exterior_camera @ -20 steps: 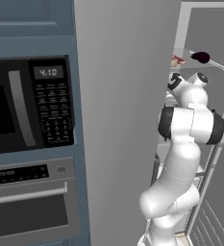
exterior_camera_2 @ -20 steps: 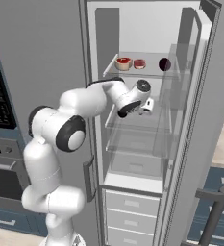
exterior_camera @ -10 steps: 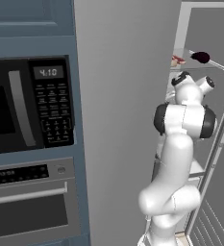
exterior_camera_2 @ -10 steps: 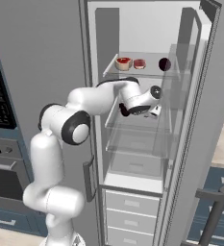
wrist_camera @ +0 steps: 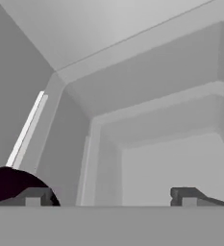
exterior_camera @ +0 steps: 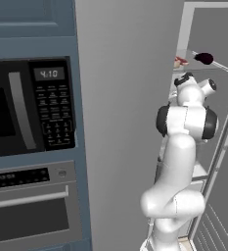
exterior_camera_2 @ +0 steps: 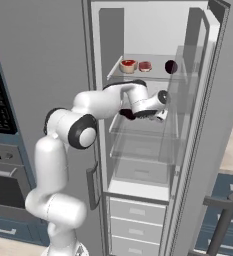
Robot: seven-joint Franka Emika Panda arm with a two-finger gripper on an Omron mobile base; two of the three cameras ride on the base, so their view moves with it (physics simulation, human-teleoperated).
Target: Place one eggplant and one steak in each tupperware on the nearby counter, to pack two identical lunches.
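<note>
Gripper (wrist_camera: 108, 194): jaws spread, nothing between them.
Eggplant (wrist_camera: 10, 185): beside one fingertip, off-centre.
Advice: centre eggplant between jaws before closing.

Fridge shelf (exterior_camera_2: 153, 77): two steaks (exterior_camera_2: 128, 65), eggplant (exterior_camera_2: 171, 66)

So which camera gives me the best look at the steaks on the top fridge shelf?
The right base view: both steaks sit side by side in plain sight on the upper shelf. The left base view catches just a red sliver at the fridge's edge.
</note>
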